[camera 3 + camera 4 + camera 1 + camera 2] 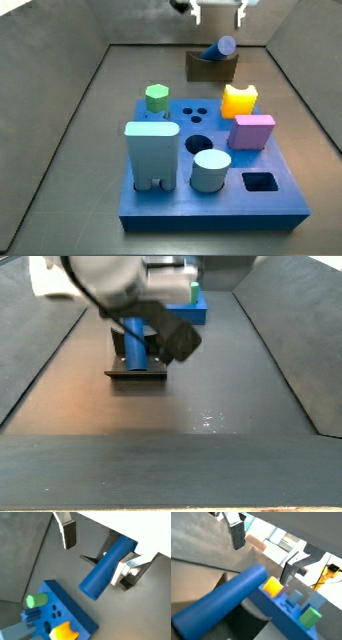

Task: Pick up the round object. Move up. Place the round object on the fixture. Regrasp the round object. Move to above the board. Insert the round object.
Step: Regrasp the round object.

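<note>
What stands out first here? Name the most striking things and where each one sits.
The round object, a dark-blue rod, leans tilted in the notch of the brown fixture at the far end of the floor. The open hand is above it without touching, fingers clear of it in both wrist views. Nearer the camera in a side view lies the blue board, crowded with coloured pieces.

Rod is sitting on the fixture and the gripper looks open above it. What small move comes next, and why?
Probably lower the gripper and close on the round object. It rests tilted in the fixture, and the open fingers are above it without touching, so the regrasp is not yet done.
</note>
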Motion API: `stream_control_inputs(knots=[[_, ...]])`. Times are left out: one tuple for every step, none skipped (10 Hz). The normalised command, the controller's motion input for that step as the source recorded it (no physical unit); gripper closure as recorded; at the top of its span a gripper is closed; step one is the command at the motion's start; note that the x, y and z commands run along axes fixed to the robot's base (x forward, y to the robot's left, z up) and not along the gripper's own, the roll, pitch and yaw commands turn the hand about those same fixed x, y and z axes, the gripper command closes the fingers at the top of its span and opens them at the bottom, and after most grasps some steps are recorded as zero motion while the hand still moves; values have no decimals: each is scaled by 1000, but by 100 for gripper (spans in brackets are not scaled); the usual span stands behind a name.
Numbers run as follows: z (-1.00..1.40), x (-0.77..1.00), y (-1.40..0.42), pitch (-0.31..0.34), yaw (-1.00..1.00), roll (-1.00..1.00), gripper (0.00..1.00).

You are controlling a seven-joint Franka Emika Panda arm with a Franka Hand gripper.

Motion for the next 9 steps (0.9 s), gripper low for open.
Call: stream_control_inputs(knots=[[1000,-1,-958,53,-5,1000,0],[979,1,-1000,52,-6,1000,0],[942,-22,-1000,42,-6,1000,0],[911,-58,-1000,34,-7,1000,0],[799,-75,-966,27,-7,1000,0],[652,-68,-847,25,-7,1000,0],[258,-43,-532,21,-7,1000,0],[107,-32,-399,19,-7,1000,0],[22,-12,-137,15,-6,1000,0]])
